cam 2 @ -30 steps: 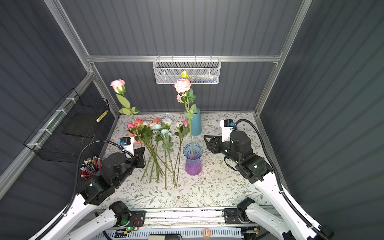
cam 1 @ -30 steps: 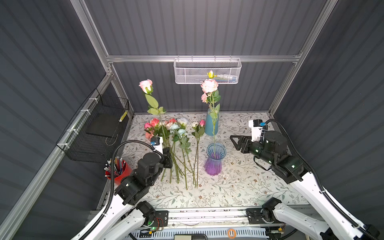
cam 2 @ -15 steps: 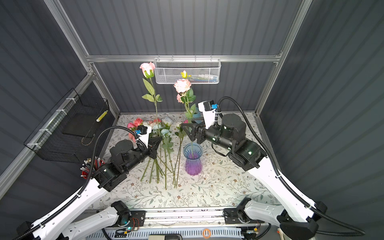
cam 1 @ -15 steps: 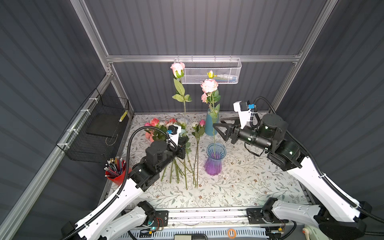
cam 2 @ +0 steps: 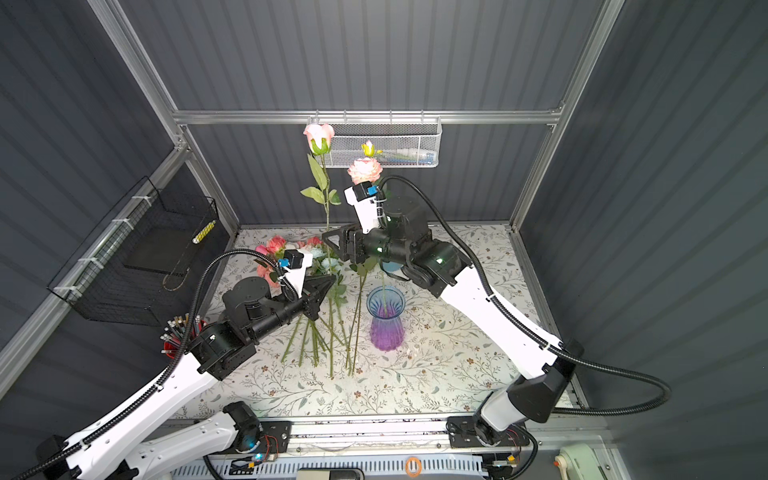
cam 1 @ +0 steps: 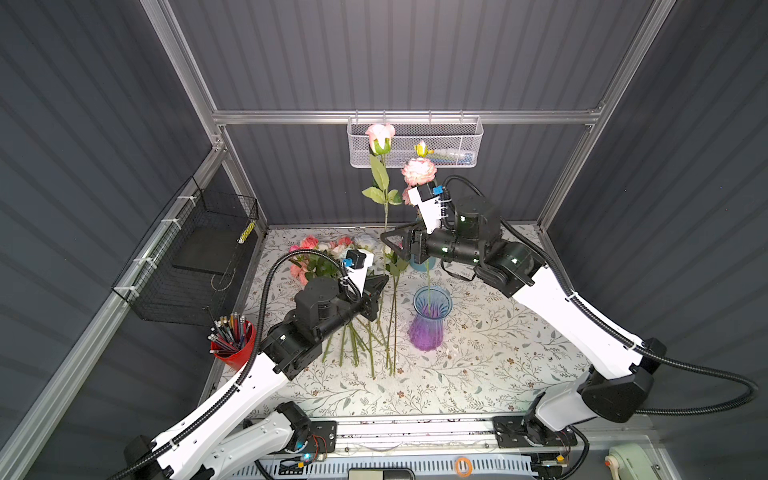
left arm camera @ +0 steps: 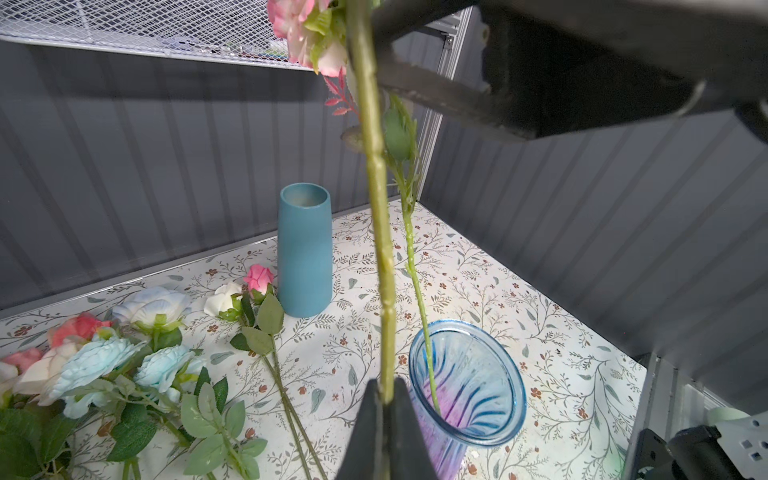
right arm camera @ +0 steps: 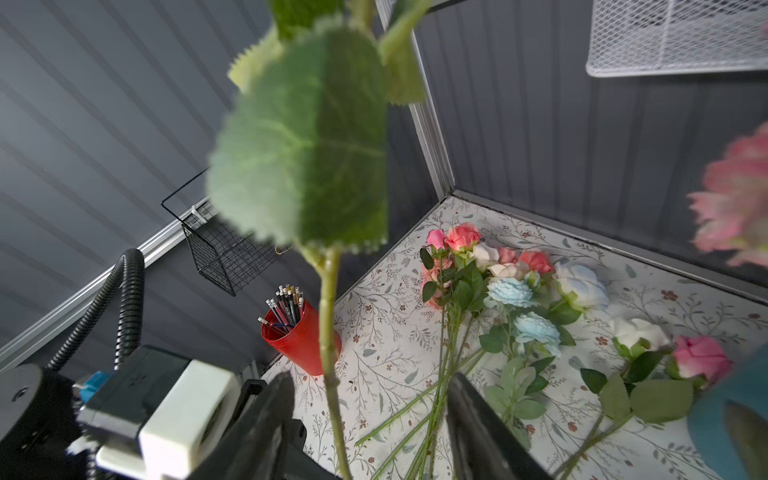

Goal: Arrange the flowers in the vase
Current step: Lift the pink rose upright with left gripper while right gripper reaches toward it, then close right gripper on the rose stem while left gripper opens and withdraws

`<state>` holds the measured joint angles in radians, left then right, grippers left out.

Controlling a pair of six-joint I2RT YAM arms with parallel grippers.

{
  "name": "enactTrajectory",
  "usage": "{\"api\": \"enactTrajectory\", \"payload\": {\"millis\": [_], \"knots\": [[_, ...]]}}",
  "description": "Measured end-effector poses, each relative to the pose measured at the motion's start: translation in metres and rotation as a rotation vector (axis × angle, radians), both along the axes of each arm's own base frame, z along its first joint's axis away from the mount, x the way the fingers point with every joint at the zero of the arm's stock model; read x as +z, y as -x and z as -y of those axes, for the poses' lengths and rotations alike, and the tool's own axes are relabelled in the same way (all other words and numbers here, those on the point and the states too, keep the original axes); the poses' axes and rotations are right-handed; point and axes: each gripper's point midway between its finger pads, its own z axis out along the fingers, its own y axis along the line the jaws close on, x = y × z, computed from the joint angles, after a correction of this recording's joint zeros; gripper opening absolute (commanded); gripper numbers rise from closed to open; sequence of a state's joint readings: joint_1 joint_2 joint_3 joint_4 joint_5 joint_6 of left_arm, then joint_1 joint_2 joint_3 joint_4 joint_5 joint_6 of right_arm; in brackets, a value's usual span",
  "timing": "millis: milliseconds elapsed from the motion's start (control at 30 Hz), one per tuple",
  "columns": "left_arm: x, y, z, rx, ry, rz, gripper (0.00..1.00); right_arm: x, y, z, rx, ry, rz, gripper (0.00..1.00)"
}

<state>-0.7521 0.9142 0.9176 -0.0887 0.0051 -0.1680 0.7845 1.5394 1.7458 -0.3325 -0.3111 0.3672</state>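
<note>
Carried rightward since second ago: pink rose [cam 1: 379,135], upright, stem foot pinched in closed left gripper [cam 1: 377,291]. Vase [cam 1: 428,328] stood just right. Higher, stem straddled by right gripper [cam 1: 390,245], jaws apart, nothing clasped. Spare flowers [cam 1: 316,249] laid behind.

The rose [cam 1: 379,134] above your left hand [left arm camera: 384,399] is pale pink with green stem and leaves. Just beside that hand, the glass vase [cam 1: 426,332] fades from blue to purple; further off stands a plain teal vase [left arm camera: 304,249]. Loose flowers [left arm camera: 124,357] are pink, coral, white and pale blue. The counter [cam 1: 478,353] is white with grey-green sprigs and brown blossoms.
</note>
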Motion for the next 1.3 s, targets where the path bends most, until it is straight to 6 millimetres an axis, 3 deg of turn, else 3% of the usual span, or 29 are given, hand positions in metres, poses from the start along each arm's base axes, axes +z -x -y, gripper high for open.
{"api": "enactTrajectory", "payload": {"millis": [200,333,467,567,767,867,1300], "knots": [[0.001,0.002,-0.001,0.0,0.003,0.003,0.0,0.003,0.002,-0.014,0.038,-0.014,-0.023,0.28],[0.0,0.003,-0.003,0.005,0.001,0.002,0.0,0.006,0.005,-0.016,0.046,-0.02,-0.017,0.16],[-0.003,0.003,-0.006,0.016,-0.002,-0.005,0.01,0.005,0.007,-0.018,0.036,-0.013,-0.007,0.14],[-0.005,0.004,-0.009,0.028,0.0,-0.01,0.25,0.005,0.008,-0.02,0.033,-0.008,0.0,0.13],[0.0,0.005,-0.014,0.043,0.02,-0.008,0.3,0.006,0.009,-0.022,0.02,-0.002,0.019,0.1],[0.003,0.007,-0.018,0.051,0.028,0.0,0.54,0.01,0.008,-0.023,0.014,-0.014,0.036,0.09],[0.007,0.018,-0.054,0.162,0.045,0.01,0.6,0.012,0.004,-0.015,-0.043,-0.038,0.079,0.04]]}}
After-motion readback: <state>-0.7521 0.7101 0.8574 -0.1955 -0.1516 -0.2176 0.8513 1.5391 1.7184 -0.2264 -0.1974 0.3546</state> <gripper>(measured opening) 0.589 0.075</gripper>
